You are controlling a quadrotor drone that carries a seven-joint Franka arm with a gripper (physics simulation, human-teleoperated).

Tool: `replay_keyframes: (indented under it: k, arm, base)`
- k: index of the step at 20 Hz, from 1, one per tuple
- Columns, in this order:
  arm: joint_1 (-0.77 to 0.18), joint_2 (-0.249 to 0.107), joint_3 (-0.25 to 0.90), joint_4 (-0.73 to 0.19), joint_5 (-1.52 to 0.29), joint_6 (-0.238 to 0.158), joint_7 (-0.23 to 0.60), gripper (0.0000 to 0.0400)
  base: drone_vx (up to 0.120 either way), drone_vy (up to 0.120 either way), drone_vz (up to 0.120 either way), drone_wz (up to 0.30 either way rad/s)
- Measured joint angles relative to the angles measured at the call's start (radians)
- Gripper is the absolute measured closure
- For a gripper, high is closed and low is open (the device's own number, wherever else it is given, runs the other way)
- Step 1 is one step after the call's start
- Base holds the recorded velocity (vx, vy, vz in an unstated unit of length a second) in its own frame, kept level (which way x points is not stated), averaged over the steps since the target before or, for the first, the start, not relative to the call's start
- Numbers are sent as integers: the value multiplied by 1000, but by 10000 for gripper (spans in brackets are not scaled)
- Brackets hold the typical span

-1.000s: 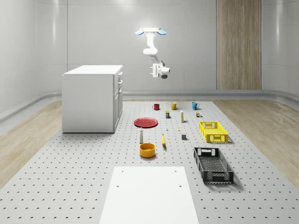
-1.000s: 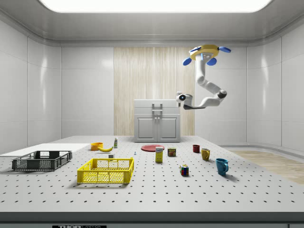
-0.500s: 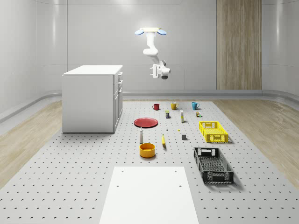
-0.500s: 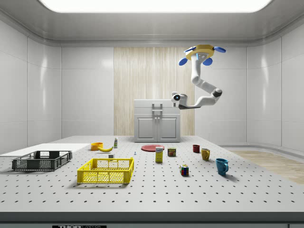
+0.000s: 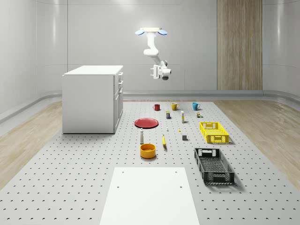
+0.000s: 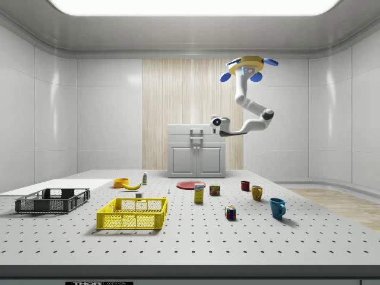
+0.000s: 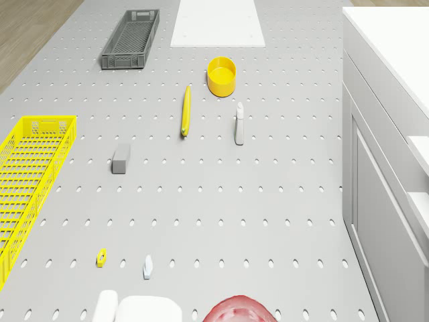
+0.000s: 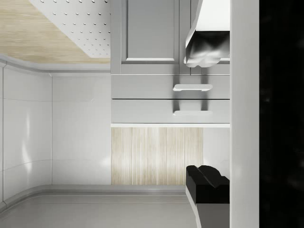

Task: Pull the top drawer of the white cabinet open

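Hovering above the worktop (image 5: 70, 187), my drone (image 5: 151, 32) has on its right the cabinet (image 5: 91, 101), whose top drawer (image 6: 196, 131) looks shut. My end effector (image 5: 153, 72) hangs well apart from its handle (image 8: 192, 113), fingers (image 8: 205, 47) spread and empty. Approach, grasp and pull all remain.

This is a simulated robotics test room, not a home: bare glossy grey wall panels with two wood-slat panels (image 5: 239, 44), a lit ceiling panel (image 6: 190, 6) and wood flooring around a large grey pegboard platform (image 5: 70, 173). A white cabinet (image 5: 91, 101) stands on the platform, with test objects in rows: mugs, a red plate (image 5: 146, 123), a yellow crate (image 5: 213, 132) and a black crate (image 5: 213, 166).
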Motion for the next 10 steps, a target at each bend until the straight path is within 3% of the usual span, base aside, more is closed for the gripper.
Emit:
replay_keyframes:
  k: [10]
  arm:
    - [35,-36,74,-66,45,112,6,95]
  base:
    - [0,0,0,0]
